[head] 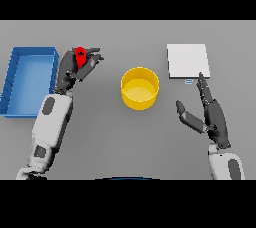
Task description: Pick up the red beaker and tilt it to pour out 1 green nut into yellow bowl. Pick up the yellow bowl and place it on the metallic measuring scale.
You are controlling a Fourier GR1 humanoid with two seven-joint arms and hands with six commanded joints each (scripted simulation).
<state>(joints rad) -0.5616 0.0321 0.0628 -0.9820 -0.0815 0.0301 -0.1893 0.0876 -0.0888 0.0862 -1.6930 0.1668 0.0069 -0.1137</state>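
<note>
Landmark: yellow bowl (140,88), upright on the grey table (110,137), roughly mid-table. Bowl interior shows only yellow; no nut can be made out inside it. Left of the bowl, well apart from it, the left hand (75,69) has its fingers and thumb curled round the red beaker (80,57), which shows as a small red shape between the dark fingers, mostly covered by them. A dark speck sits at the beaker's top; whether it is a nut cannot be told. Whether the beaker is lifted clear of the table or tilted cannot be told from this view. Further left of the bowl, beyond the left hand, stands a blue bin (15,79), with the left hand just beside its right wall. Right of the bowl and a little further back lies the metallic measuring scale (187,60), a pale square plate with a small display strip at its near edge, apart from the bowl. Right and nearer than the bowl, the right hand (212,117) sits with fingers straight and thumb spread, holding nothing, fingertips pointing toward the scale's near edge.
</note>
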